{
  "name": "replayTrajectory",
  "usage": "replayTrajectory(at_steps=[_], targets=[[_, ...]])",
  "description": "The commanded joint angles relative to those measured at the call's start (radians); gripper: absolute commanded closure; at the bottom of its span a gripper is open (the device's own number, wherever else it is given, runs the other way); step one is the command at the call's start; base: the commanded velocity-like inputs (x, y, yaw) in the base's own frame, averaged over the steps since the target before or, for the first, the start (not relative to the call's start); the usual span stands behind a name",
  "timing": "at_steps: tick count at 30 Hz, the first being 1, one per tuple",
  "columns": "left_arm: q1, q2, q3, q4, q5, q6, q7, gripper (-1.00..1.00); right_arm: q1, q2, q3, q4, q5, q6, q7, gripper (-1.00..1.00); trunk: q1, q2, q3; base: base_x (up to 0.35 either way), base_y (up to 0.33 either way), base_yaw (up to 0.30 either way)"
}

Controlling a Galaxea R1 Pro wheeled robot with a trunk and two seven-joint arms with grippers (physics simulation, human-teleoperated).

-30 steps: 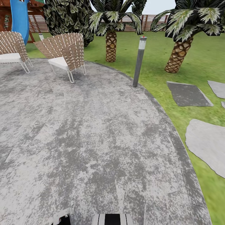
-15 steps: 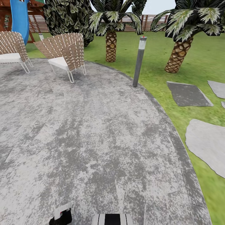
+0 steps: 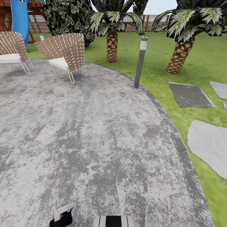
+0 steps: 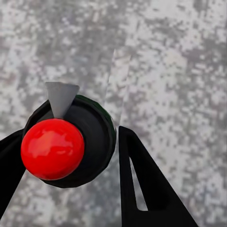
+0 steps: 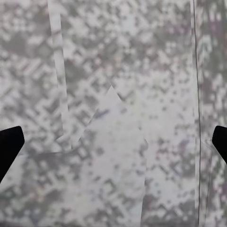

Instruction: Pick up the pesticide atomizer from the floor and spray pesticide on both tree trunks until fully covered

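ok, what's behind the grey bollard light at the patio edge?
Behind the bollard light: lawn, a scaly palm and the slatted fence. The fence's middle is hidden by palm fronds.

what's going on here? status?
The robot stands on a mottled grey stone patio in the garden. The left gripper holds the pesticide atomizer, a black object with a red round part, between its fingers. The right gripper is open over bare paving. Ahead are two wicker chairs, a bollard light and palms; no spraying yet.
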Motion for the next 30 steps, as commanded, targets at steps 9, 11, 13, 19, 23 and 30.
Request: replayTrajectory(at_steps=[9,11,13,19,23,30], targets=[[0.000,0.002,-0.007,0.002,0.008,-0.005,0.009,1.00,-0.001,0.000,-0.004,0.001,-0.005,-0.004,0.004,-1.00,0.000,0.000,-0.001,0.000,0.000,0.000],[0.000,0.001,-0.007,0.003,0.007,-0.005,0.009,1.00,-0.001,0.000,-0.004,0.001,-0.005,-0.004,0.004,-1.00,-0.001,0.000,0.007,0.000,0.000,0.000],[0.000,0.001,-0.007,0.004,0.007,-0.005,0.010,1.00,-0.001,0.000,-0.004,0.001,-0.005,-0.004,0.004,-1.00,-0.002,0.001,0.015,0.000,0.000,0.000],[0.000,0.000,-0.007,0.006,0.006,-0.004,0.010,1.00,-0.001,-0.001,-0.005,0.001,-0.007,-0.004,0.004,-1.00,-0.005,0.002,0.038,0.000,0.000,0.000],[-0.001,0.000,-0.006,0.007,0.006,-0.004,0.010,1.00,-0.001,-0.002,-0.008,-0.002,-0.012,-0.004,0.004,-1.00,-0.006,0.003,0.054,0.000,0.000,0.000],[-0.001,0.000,-0.006,0.007,0.006,-0.004,0.010,1.00,-0.001,-0.002,-0.011,-0.002,-0.014,-0.004,0.008,-1.00,-0.010,0.005,0.081,0.000,0.000,0.000]])
